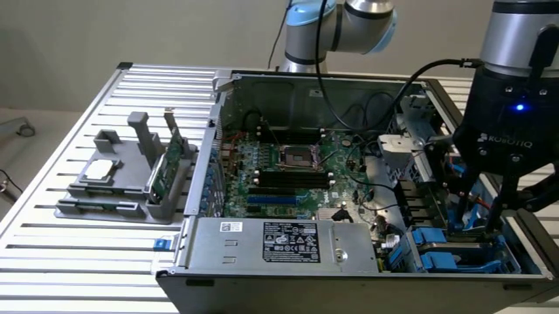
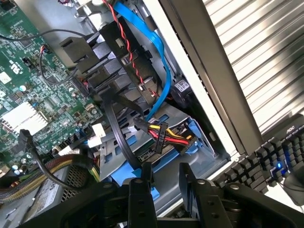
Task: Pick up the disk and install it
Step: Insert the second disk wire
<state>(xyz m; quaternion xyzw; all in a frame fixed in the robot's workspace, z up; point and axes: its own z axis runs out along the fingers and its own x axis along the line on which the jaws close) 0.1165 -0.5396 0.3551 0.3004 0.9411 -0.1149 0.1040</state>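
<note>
The disk [image 1: 461,245] lies low in the drive bay at the front corner of the open computer case [image 1: 262,82], on the exterior view's right. Its grey metal and blue bracket frame show. In the wrist view the disk [image 2: 121,159] sits under a black plug with yellow, red and black wires [image 2: 164,137]. My gripper [image 1: 476,226] reaches down into that bay right above the disk. In the wrist view the gripper [image 2: 164,183] is open. Its two black fingers [image 2: 141,194] stand apart over the blue bracket, and I see nothing clamped between them.
A blue flat cable [image 2: 152,47] and black leads cross the bay beside the fingers. The motherboard [image 1: 288,163] and the power supply [image 1: 279,242] take up the case's middle. A grey holder [image 1: 114,190] with a green circuit card [image 1: 166,171] and a silver chip [image 1: 99,169] stands on the slatted table. A keyboard [image 2: 270,159] lies outside the case.
</note>
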